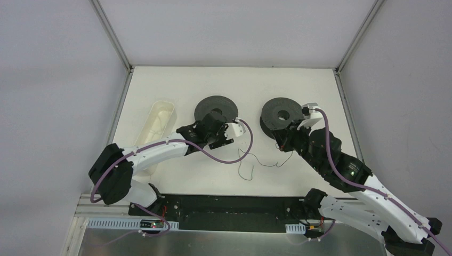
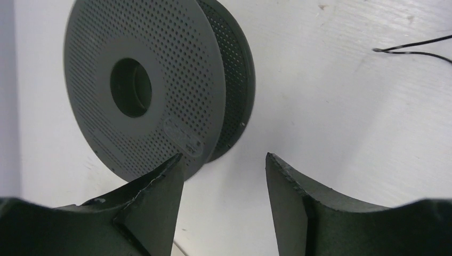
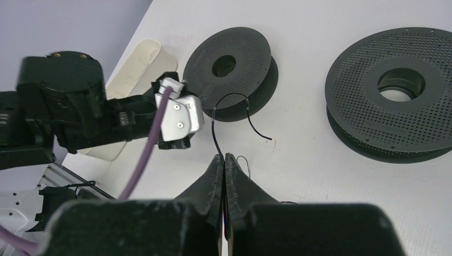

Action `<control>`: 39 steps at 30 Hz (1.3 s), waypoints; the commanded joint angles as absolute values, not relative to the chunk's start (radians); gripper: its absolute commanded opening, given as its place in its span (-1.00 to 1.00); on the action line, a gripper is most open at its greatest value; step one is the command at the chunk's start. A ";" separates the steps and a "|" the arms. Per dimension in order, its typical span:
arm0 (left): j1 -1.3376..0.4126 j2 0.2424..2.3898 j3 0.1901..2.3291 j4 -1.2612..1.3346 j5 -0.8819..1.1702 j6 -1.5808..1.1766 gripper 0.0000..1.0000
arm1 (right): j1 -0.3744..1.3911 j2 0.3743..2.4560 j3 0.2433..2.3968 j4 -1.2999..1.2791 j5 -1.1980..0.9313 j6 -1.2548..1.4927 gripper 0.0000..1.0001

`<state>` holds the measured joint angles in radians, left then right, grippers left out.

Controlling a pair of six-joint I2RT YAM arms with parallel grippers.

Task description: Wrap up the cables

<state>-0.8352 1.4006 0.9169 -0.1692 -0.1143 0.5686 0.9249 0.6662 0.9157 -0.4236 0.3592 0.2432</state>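
Note:
The cable is a thin dark wire lying in loose curls on the white table (image 1: pixel 298 85) between the arms (image 1: pixel 246 169). My right gripper (image 3: pixel 224 156) is shut on one strand, and the free end (image 3: pixel 233 95) arcs up from the fingertips and curls over. In the top view this gripper (image 1: pixel 281 146) sits just in front of the right black spool (image 1: pixel 281 114). My left gripper (image 2: pixel 223 157) is open and empty, its jaws wide apart, close to the left black spool (image 2: pixel 149 85). In the top view it (image 1: pixel 221 140) is just in front of that spool (image 1: pixel 216 108).
A long white tray (image 1: pixel 158 121) lies left of the left spool. Both perforated spools lie flat toward the back of the table. The left arm's purple hose (image 1: pixel 234 160) loops low next to the cable. Walls close in the sides and back.

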 commanded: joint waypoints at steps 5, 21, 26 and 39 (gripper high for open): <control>-0.856 1.566 0.889 0.127 -0.344 0.762 0.16 | 0.920 0.592 0.936 -0.460 0.431 0.242 -1.00; -0.856 1.473 0.983 0.057 -0.371 0.609 -1.00 | 0.920 0.518 0.918 -0.511 0.451 0.273 -1.00; -0.855 1.299 1.086 -0.242 -0.191 0.420 -1.00 | 0.920 0.518 0.826 -0.379 0.309 0.261 -1.00; -0.797 1.192 1.071 -0.412 0.095 0.138 -1.00 | 0.920 0.538 0.798 -0.280 0.127 0.203 -1.00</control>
